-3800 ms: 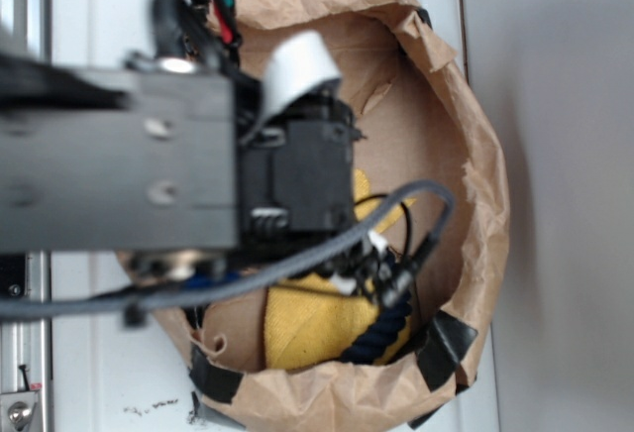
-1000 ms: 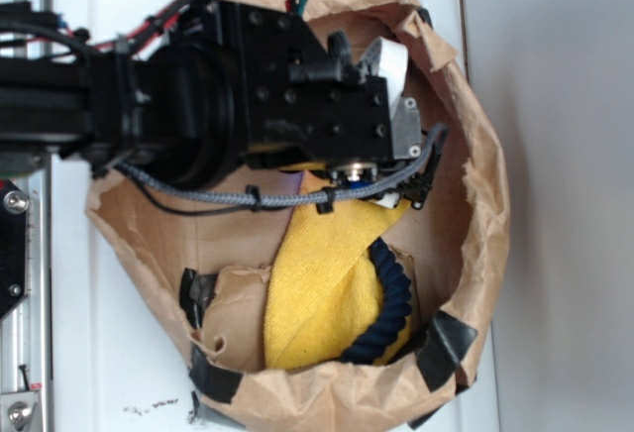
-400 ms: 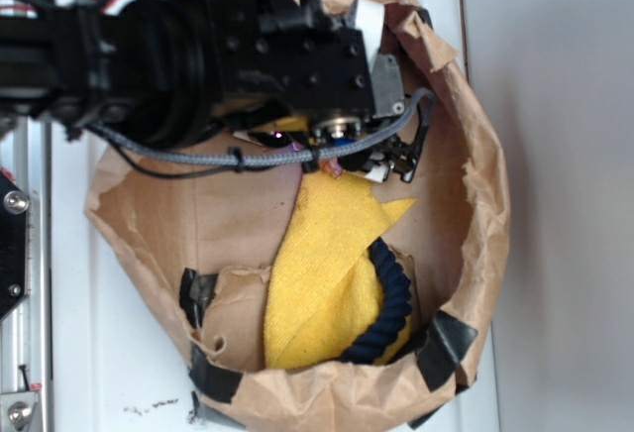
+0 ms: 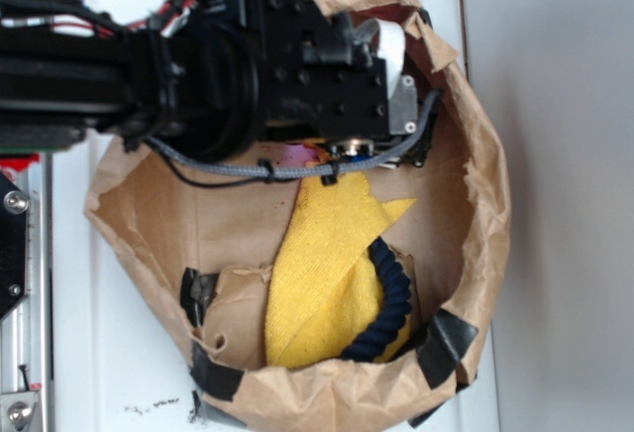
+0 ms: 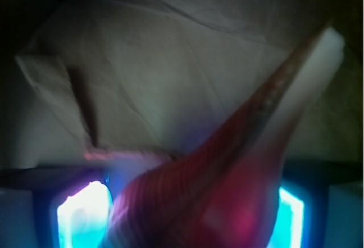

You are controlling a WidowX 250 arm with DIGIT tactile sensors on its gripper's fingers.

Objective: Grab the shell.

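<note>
Wrist view was blurred and dim, with the lower corners washed out by bright cyan glare. The shell (image 5: 227, 168) filled the lower middle of that picture, too close for sharp focus. Its broad ribbed body read reddish-pink under the coloured light, narrowing to a long spike that ran up to the right and ended in a pale, blunt-looking tip near the upper right edge. Fine ribs crossed the wide part; the lower end was cut off by the bottom edge. The shell sat between the two glowing finger pads (image 5: 82, 214), and the gripper (image 5: 182, 219) appeared closed on it, though the contact points themselves were not distinct. Behind it lay creased brown paper (image 5: 170, 60).

Exterior view showed the black arm (image 4: 228, 65) reaching in from the left over a crumpled brown paper bag (image 4: 485, 184) whose rim was patched with black tape (image 4: 441, 343). The arm's body and a grey cable (image 4: 248, 164) covered the gripper almost entirely, so its jaws could not be read there. Only a small pinkish sliver showed under the wrist, above the bag's floor; it could not be identified with certainty. A yellow cloth (image 4: 327, 273) lay folded in the bag, its upper point near the wrist, with a dark blue rope (image 4: 391, 293) curving along its right edge.
</note>
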